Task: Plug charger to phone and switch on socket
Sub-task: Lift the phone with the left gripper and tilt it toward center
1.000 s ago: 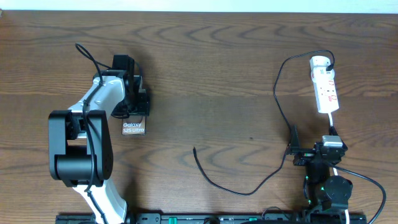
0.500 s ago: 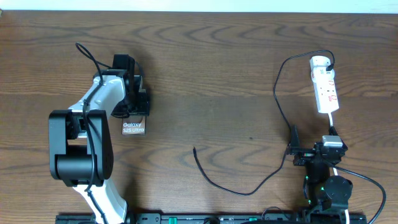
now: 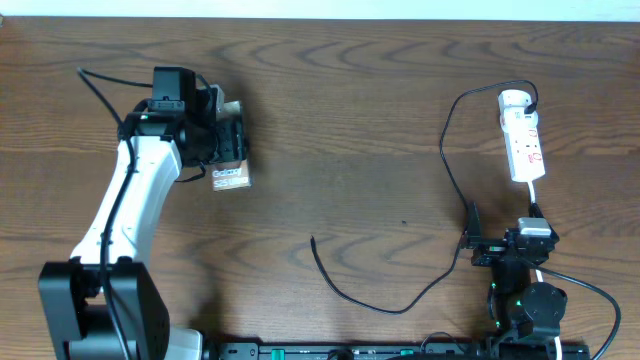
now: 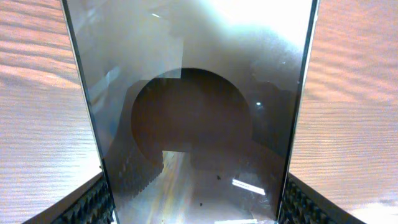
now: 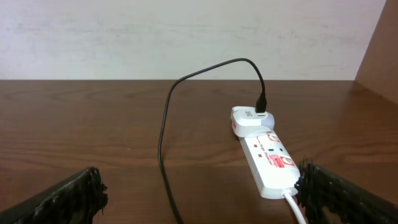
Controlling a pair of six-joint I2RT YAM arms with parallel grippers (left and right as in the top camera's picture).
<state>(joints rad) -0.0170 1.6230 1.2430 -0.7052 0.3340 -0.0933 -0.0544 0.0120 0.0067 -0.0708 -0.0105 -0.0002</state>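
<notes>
L arm (image 3: 125, 205) is reaching up from the near-L corner of the bench (image 3: 360, 120), w/ the L claw (image 3: 228, 140) sitting in the far-L area. That claw is clenching the phone (image 3: 231, 178) by its 2 long edges. In the L wrist view the phone (image 4: 193, 112) is filling the gap btwn the 2 black ribbed pads (image 4: 94, 204), its glossy face reflecting the camera, wood showing on both sides. From overhead the white "Galaxy" lettering is showing at the phone's near end, just past the fingers; the phone is hanging above the bench. Toward the middle, the charger (image 3: 400, 311) is lying loose on the wood, its free plug tip (image 3: 313, 239) well apart from the phone. The cable is sweeping R in a shallow curve, passing by the R claw (image 3: 470, 237), then climbing in a loop to the white plug head (image 3: 513, 100) at the far end of the socket (image 3: 524, 145). R claw (image 5: 199, 202) is sitting released, pads (image 5: 69, 198) spread wide w/ nothing gripped. In the R wrist view the charger (image 5: 163, 137) is running down btwn them and the socket (image 5: 268, 158) is lying ahead, red marks up, white cord (image 5: 296, 210) leaving its near end.
</notes>
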